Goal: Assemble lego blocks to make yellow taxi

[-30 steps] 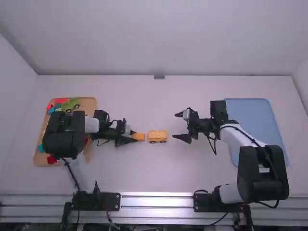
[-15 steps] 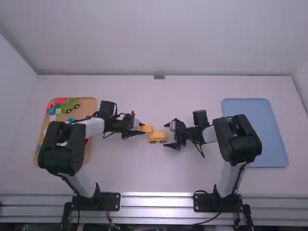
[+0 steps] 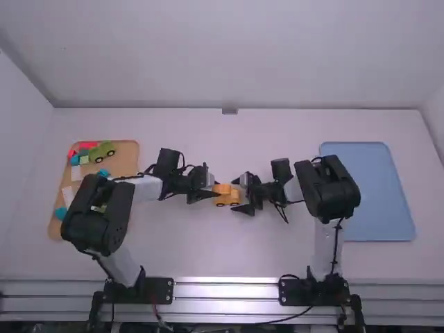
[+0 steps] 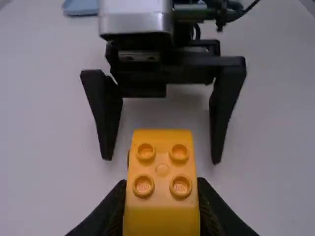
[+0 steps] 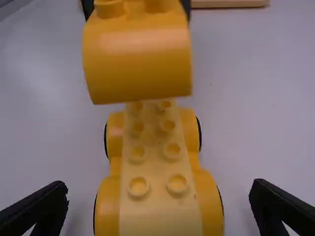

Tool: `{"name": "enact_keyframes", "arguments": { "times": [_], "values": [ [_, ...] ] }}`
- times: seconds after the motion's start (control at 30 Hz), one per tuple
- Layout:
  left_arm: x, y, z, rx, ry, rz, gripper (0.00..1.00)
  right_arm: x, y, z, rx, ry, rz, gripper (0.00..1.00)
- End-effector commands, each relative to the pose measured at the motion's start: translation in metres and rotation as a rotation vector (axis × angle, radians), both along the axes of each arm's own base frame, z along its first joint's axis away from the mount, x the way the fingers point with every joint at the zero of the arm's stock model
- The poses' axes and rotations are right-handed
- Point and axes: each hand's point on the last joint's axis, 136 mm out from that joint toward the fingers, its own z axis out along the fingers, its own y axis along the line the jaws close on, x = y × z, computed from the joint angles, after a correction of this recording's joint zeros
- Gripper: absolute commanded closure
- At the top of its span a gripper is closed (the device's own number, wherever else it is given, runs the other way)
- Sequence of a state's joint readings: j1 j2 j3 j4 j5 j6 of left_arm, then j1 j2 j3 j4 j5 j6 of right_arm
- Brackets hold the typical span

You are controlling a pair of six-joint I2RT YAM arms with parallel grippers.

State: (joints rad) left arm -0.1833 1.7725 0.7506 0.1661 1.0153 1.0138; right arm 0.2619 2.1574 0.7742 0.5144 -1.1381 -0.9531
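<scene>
Clock hours as on the high view, 12 away from the arm bases.

Left claw [image 3: 215, 190]: closed on a yellow block [image 4: 162, 216], one finger along each side, studs up. Claw comes in from 9 o'clock.

Block sits over the 9 o'clock end of a yellow wheeled base [image 3: 227, 201]. Right wrist view has it above the studs there; cannot tell whether the two touch. Nearer rows of studs on the base are bare.

Right claw [image 3: 237, 194]: open, in from 3 o'clock, fingers well apart, one toward 12 and one toward 6, nothing gripped. Wheeled base stands upright on the white surface [image 3: 208, 250].

Farther out, 9 o'clock: tan tray [image 3: 126, 163], partly hidden by the left arm. Within it, from the tray's middle: red pieces [image 3: 89, 145] near 12; green wheeled piece [image 3: 102, 151] between 12 and 1; a white piece [image 3: 76, 173] near 10; a teal piece [image 3: 60, 213] near 8.

Farther out, 3 o'clock: blue tray [image 3: 378, 191], beyond the right claw, its near-side edge partly behind the right arm.
</scene>
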Motion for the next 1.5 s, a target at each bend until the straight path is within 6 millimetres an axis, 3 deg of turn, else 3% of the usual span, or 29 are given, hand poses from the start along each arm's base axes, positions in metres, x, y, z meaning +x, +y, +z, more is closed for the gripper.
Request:
{"name": "enact_keyframes", "arguments": {
  "times": [0.0, 0.1, 0.3, 0.63, 1.07, 1.23, 1.47],
  "values": [
    [-0.007, 0.0, -0.008, -0.023, 0.099, 0.038, 0.91, -0.001, 0.009, -0.004, 0.005, -0.005, 0.031, 0.01],
    [-0.009, 0.001, -0.01, -0.031, 0.072, 0.039, 0.9, -0.002, 0.012, -0.005, 0.004, -0.015, 0.042, 0.03],
    [-0.014, 0.001, -0.015, -0.032, 0.067, 0.039, 0.91, 0.001, 0.01, -0.011, -0.032, -0.015, 0.018, 0.17],
    [0.004, -0.004, -0.033, -0.053, 0.152, 0.049, 0.93, 0.002, 0.009, -0.011, -0.033, -0.013, 0.014, 0.53],
    [-0.001, -0.015, -0.034, -0.057, 0.12, -0.013, 0.97, -0.001, 0.011, -0.012, -0.039, 0.0, 0.021, 0.61],
    [-0.001, -0.022, -0.056, 0.044, 0.115, 0.01, 0.98, -0.002, 0.011, -0.012, -0.039, 0.0, 0.024, 0.62],
    [-0.006, -0.017, -0.067, 0.083, 0.166, 0.029, 0.98, -0.002, 0.011, -0.012, -0.039, 0.0, 0.022, 0.62]
  ]
}}
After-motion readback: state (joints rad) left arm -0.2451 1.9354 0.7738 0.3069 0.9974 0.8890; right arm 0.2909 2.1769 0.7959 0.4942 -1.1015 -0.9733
